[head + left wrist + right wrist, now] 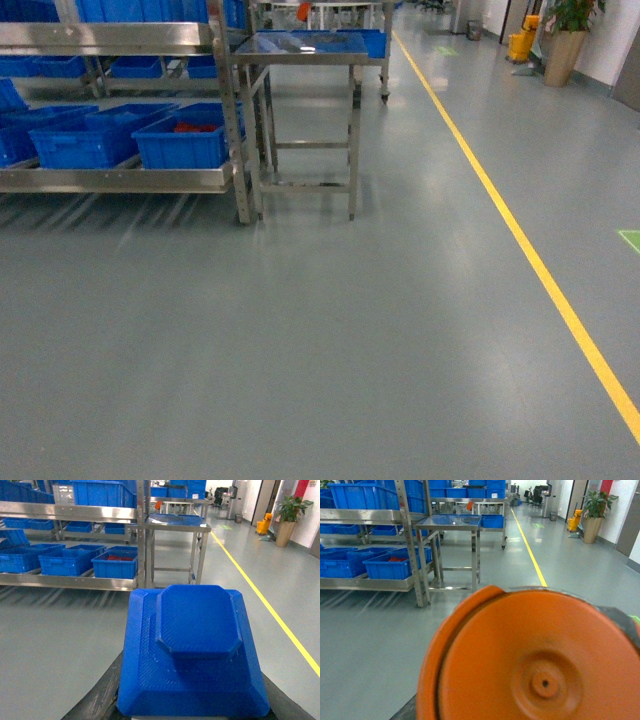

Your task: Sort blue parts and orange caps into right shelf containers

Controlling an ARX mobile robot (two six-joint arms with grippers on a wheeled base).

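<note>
A large blue part, stepped with an octagonal raised top, fills the lower left wrist view. My left gripper is shut on it, and the dark fingers show at both lower corners. A round orange cap with a small centre hole fills the right wrist view, held shut in my right gripper; a grey finger shows at its right edge. Blue crates sit on the low shelf far ahead to the left, and one holds red pieces. Neither gripper appears in the head view.
A steel rack with blue crates stands at left, with a steel table beside it. A yellow floor line runs along the right. A potted plant and a yellow bucket stand far back. Grey floor lies between me and the rack.
</note>
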